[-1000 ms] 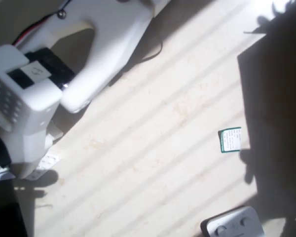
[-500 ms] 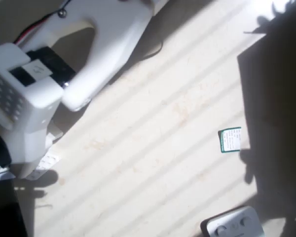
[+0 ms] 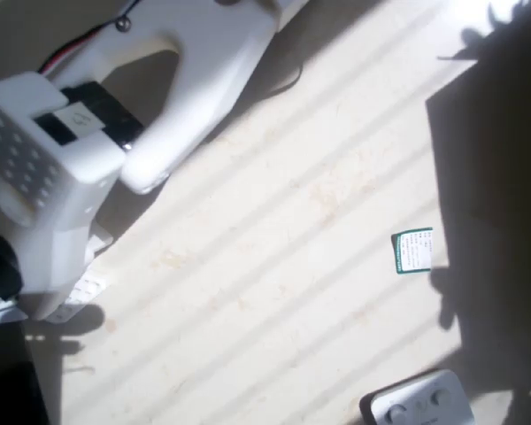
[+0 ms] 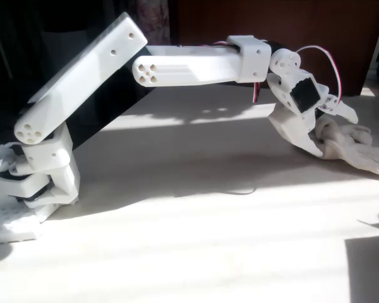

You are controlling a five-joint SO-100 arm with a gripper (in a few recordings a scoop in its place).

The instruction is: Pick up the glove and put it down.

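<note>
The cream-beige knitted glove (image 4: 361, 150) lies at the right edge of the sunlit table (image 4: 196, 208) in the fixed view, its far end flat on the surface. My white arm reaches across to it. The gripper (image 4: 338, 136) points down and to the right, with a bunched end of the glove between its two fingers. The lower finger (image 4: 303, 136) sits under the bunch and the upper finger (image 4: 344, 112) rests on top of it. The jaws are easing off the fabric. In the overhead view, the arm's white links (image 3: 186, 71) fill the upper left.
A small green-and-white card (image 3: 413, 251) lies on the table at the right in the overhead view, beside a dark shadow. A grey-white device with round buttons (image 3: 420, 403) sits at the bottom edge. The arm's base (image 4: 25, 189) stands at the left.
In the overhead view the arm's white block has shifted slightly up and to the right. The card and the device have not moved.
</note>
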